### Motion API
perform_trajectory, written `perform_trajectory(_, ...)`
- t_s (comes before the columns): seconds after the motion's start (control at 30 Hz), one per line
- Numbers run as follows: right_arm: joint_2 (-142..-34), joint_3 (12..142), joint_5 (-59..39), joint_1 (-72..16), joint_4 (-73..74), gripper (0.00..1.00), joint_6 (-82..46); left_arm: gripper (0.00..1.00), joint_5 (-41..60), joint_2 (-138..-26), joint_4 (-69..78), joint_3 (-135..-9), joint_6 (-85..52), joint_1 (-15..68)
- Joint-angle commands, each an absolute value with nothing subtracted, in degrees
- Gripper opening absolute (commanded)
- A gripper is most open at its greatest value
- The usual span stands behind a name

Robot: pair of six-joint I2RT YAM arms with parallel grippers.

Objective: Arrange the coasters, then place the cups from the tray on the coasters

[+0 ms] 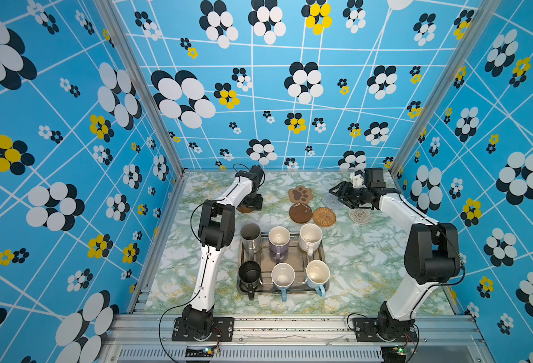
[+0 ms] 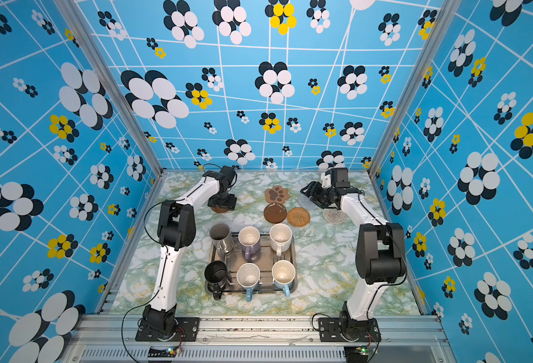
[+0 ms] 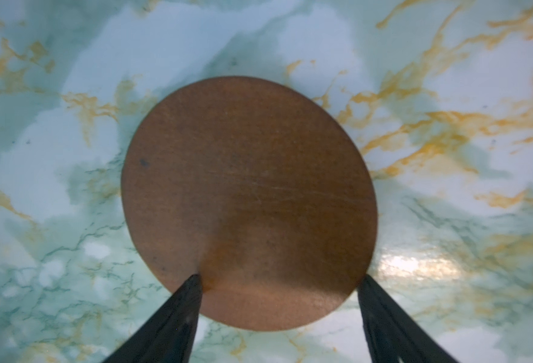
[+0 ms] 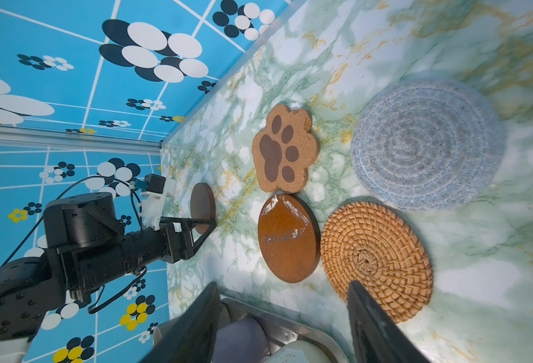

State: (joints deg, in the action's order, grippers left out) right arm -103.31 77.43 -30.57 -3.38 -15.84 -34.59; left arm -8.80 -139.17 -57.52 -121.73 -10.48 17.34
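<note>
Crowding the tray (image 1: 296, 263): 6 cups (image 1: 279, 240); coasters (image 1: 324, 217) beyond.

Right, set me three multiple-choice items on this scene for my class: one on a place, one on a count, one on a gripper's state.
1. Where is the cork paw-print coaster?
A. at the table's front edge
B. just beyond the scratched round brown wooden coaster
C. stacked on a rattan mat

2. How many cups stand on the rectangular silvery metal tray?
A. four
B. five
C. six

3. The left gripper is:
A. shut on a mug handle
B. open over the plain round brown coaster
C. shut and empty

1 B: both top views show it behind that disc.
2 C: two rows of three.
3 B: the left wrist view shows its fingers apart at the coaster's edge.
</note>
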Motion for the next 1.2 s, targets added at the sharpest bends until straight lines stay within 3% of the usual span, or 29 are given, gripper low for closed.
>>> perform_trajectory(0.0,-104.3,79.6,-31.3,-3.9,-16.3,0.66,-34.5,0.82,-6.5,-136.9,-60.5,-126.8,-10.1,19.1)
perform_trajectory(0.33,-104.2,79.5,-31.3,-3.9,-16.6,0.66,-34.3,0.84,-9.6,-143.5,-62.0,-137.8,-9.7,19.5)
perform_trajectory(1.17,-111.6,85.0,-34.5,-10.1,-17.7,0.66,-34.8,0.83,-15.7,-146.6,-60.3,-132.8,-8.7,16.9)
